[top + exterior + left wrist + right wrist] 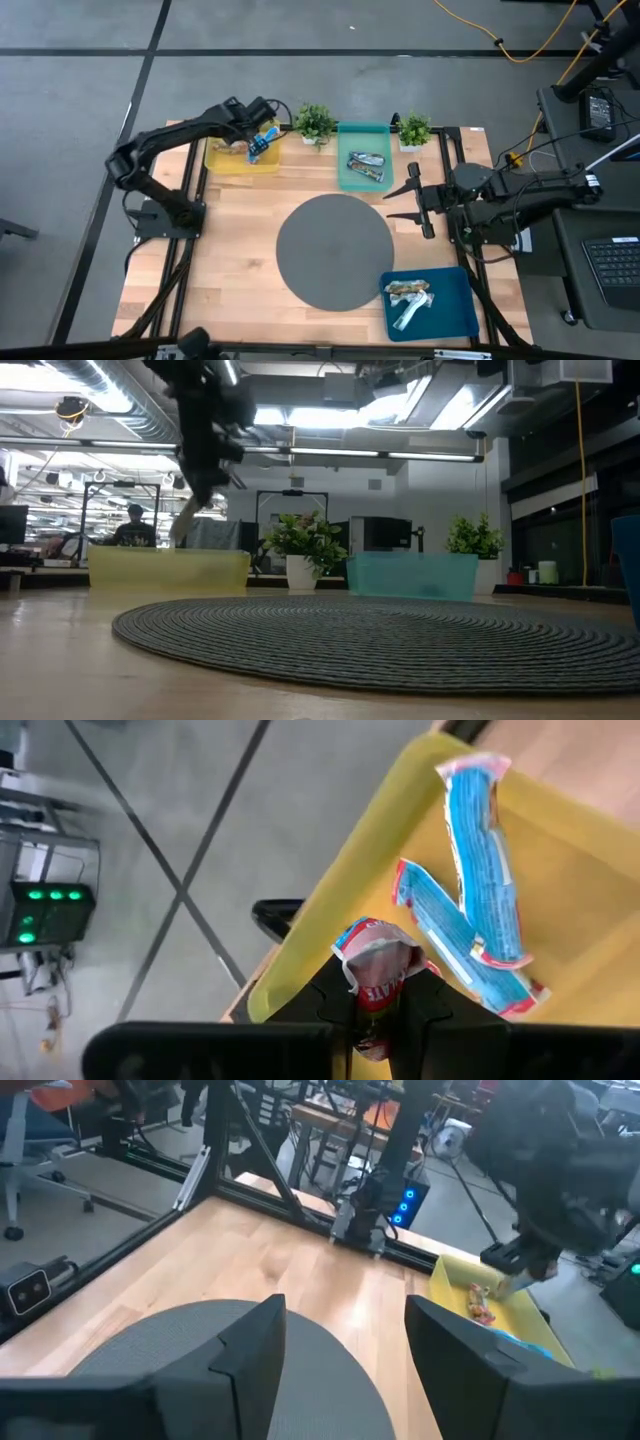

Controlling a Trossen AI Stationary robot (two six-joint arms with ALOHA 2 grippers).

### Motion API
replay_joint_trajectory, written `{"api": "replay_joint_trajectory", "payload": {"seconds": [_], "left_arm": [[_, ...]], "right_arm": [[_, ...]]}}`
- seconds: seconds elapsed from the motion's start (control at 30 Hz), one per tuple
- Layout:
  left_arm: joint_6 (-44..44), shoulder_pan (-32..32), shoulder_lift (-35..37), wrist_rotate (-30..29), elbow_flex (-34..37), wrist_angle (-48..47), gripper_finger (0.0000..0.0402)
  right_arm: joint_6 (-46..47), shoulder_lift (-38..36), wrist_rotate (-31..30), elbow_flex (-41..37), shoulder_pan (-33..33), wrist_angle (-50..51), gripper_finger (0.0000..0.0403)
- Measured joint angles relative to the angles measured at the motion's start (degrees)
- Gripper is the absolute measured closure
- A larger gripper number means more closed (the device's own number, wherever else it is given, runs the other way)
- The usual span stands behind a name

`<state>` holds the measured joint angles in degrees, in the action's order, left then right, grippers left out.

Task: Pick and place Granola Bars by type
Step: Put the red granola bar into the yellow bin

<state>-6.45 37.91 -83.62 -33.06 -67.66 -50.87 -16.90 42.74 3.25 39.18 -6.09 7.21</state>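
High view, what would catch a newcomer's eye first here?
The round grey mat fills the middle of the wooden table. Three bins ring it: a yellow bin at the far left, a teal bin at the far middle and a blue bin at the near right, each with bars in it. Over the yellow bin the left gripper pinches a red bar, while the right gripper waits open beside the mat.

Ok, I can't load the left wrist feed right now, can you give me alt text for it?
The left claw is shut on a red-and-silver granola bar, held above the yellow bin. Two blue-and-white bars lie crossed inside the bin. Grey floor with dark tape lines shows beyond the bin's edge.
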Motion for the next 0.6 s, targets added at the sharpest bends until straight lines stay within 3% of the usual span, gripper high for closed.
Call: {"api": "replay_joint_trajectory", "payload": {"seconds": [0.2,0.6], "left_arm": [[-0.5,0.1,-5.7,-1.2,0.0,1.6,0.0382],[-1.4,-0.8,-6.4,1.6,-3.8,0.9,0.0366]], "right_arm": [[-0.1,0.0,0.0,0.0,0.0,1.2,0.0194],[-1.7,4.3,0.0,0.0,0.0,1.2,0.0194]]}}
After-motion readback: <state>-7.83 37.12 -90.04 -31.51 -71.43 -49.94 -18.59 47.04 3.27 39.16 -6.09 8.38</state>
